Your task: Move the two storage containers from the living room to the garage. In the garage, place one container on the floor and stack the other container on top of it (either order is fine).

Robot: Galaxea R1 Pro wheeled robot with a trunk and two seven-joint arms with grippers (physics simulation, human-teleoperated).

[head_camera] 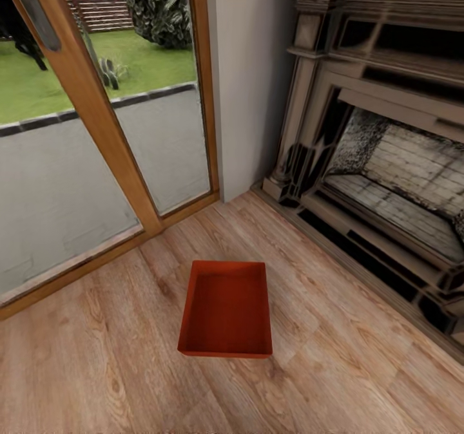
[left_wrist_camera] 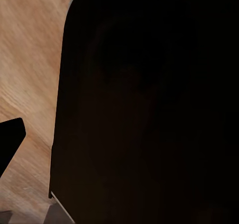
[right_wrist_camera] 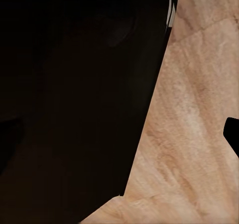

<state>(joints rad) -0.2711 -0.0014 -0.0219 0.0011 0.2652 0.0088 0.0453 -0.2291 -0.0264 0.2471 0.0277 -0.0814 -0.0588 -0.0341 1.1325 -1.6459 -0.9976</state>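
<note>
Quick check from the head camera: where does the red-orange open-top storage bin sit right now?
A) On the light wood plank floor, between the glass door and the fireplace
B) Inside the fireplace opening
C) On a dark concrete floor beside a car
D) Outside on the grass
A: the red-orange open-top storage bin rests empty on the light wood plank floor, with the wood-framed glass door to one side and the dark fireplace to the other.

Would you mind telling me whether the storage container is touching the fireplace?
Apart. The head view shows bare wood floor between the storage container and the fireplace.
</note>
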